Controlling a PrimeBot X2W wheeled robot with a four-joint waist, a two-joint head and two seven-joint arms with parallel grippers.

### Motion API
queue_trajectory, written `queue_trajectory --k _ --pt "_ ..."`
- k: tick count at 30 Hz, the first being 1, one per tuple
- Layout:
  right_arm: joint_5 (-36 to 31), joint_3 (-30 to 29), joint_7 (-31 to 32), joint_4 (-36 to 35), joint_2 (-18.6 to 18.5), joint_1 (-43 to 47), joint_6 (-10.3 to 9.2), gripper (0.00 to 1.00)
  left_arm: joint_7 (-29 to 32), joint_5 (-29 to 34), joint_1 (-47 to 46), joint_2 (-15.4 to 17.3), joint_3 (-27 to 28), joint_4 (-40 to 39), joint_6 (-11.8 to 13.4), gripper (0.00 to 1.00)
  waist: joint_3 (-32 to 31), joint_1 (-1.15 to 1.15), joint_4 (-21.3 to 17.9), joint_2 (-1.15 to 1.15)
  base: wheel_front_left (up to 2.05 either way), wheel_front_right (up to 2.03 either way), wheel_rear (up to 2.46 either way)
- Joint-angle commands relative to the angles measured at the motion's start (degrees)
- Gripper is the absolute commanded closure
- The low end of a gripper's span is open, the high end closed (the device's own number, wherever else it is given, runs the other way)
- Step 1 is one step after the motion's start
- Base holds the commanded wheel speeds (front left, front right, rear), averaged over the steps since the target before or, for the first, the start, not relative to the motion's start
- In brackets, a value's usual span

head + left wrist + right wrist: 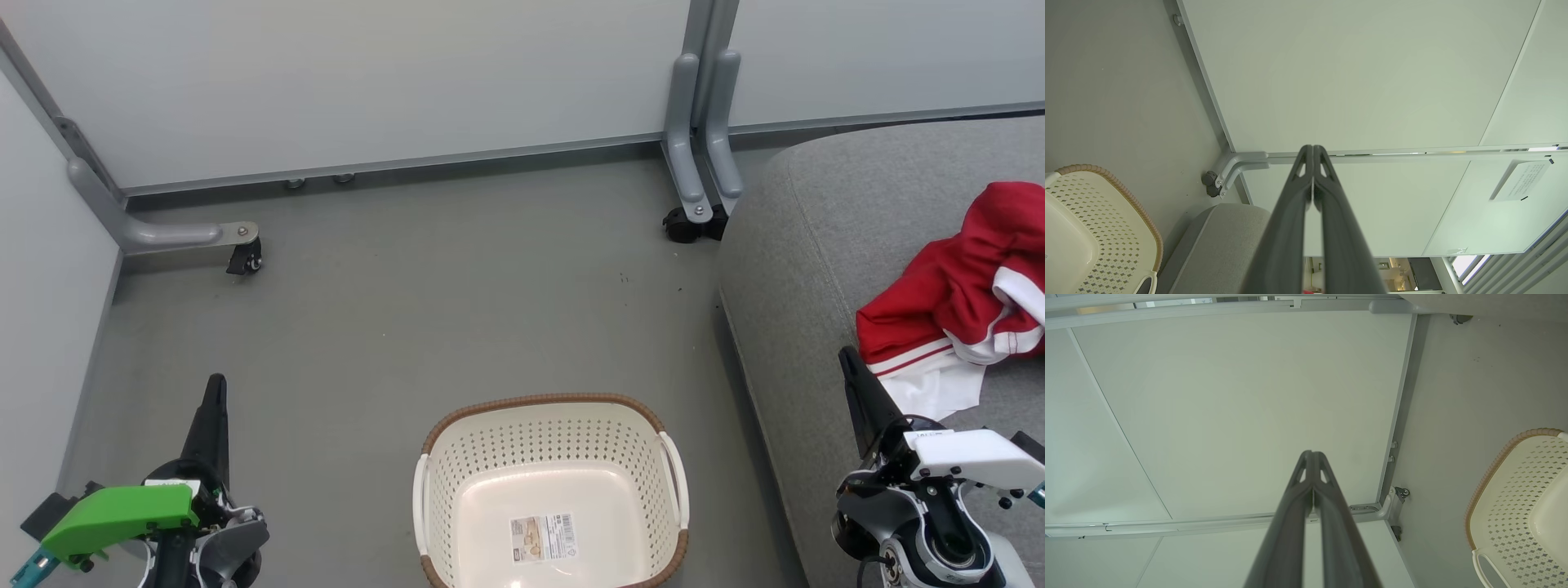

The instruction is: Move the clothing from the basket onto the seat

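The cream perforated basket (551,490) with a brown rim stands on the floor at the bottom centre, holding nothing but its label sticker; it also shows in the wrist views (1090,228) (1523,502). Red clothing (959,298) with white trim lies crumpled on the grey seat (849,212) at the right. My left gripper (216,384) is shut at the lower left, well left of the basket, its fingertips together (1312,148). My right gripper (845,355) is shut at the lower right, over the seat's front edge, just left of the clothing, fingertips pressed together (1311,453).
White partition panels (367,82) close off the back and left. Their grey feet on castors stand on the floor at the back left (245,260) and by the seat's corner (694,216). Grey floor (424,310) lies open between basket and panels.
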Motion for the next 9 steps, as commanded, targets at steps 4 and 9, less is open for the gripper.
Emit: queue_trajectory --k 4,9 --pt "-0.27 -0.19 0.27 0.13 -0.02 -0.45 0.02 1.00 0.20 -0.15 -0.58 0.02 0.11 0.04 -0.27 1.00 0.00 0.00 0.00 0.00 0.00 0.00 0.00" --pt "-0.34 -0.25 0.22 0.13 0.02 -0.46 0.02 1.00 0.20 -0.15 -0.58 0.03 0.11 0.04 -0.27 1.00 0.00 0.00 0.00 0.00 0.00 0.00 0.00"
